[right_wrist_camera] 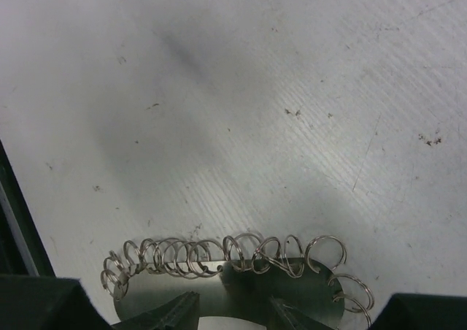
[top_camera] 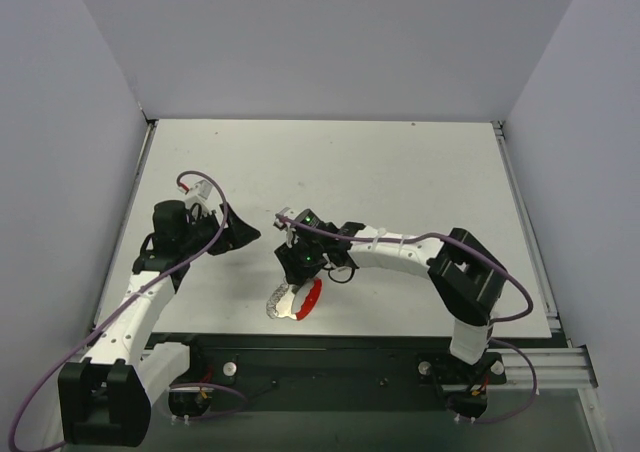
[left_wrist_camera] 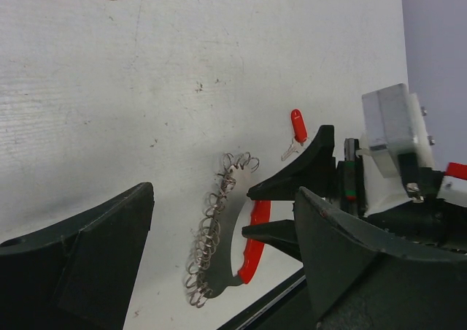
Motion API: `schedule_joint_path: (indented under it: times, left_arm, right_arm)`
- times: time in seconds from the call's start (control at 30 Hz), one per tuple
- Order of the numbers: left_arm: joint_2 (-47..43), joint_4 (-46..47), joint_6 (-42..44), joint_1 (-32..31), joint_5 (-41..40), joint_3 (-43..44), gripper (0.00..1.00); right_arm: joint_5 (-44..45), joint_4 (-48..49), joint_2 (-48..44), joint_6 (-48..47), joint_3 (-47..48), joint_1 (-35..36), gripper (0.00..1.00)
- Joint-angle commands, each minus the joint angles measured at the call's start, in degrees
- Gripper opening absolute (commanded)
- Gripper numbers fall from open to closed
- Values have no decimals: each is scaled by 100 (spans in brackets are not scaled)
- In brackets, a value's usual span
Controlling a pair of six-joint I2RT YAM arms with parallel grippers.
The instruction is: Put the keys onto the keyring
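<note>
The keyring [top_camera: 290, 303] lies near the table's front edge: a silver plate edged with wire rings [left_wrist_camera: 208, 235] and joined to a curved red band [left_wrist_camera: 253, 253]. My right gripper [top_camera: 298, 272] is down over it and partly open. Its fingers [left_wrist_camera: 292, 184] stand on either side of a stretch of the red band. In the right wrist view the plate [right_wrist_camera: 241, 286] lies between the fingertips of my right gripper [right_wrist_camera: 232, 308]. The tiny red-headed key [left_wrist_camera: 298, 129] lies on the table just beyond the right gripper; the top view hides it. My left gripper [top_camera: 240, 234] is open and empty, left of the keyring.
The black front rail of the table [left_wrist_camera: 263, 312] runs just beside the keyring. The white tabletop [top_camera: 350, 172] stretches to grey walls at the back and sides. The right arm's purple cable [top_camera: 400, 240] runs along its forearm.
</note>
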Motion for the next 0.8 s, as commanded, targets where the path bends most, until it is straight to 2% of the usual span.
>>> schedule_joint_path:
  times: [0.0,0.37,0.67,0.7,0.77]
  left_arm:
    - [-130,232,41,32,33,122,87]
    - [-139,241,41,32,42,114,87]
    - [-156,303,5,32,86,79,87]
    - [-182,303,5,32,95,70,87]
    - [-191,312,-12,32,86,52,87]
  right_arm:
    - [291,-206,170,94,297,-44,41]
    - [396,-215,565,261,526,-44,34]
    - [844,-382,1022,349,851,-27,31]
    - [906,-426,1049,358,877,-26,29]
    - [1046,-417,1031,350,860,-26,19]
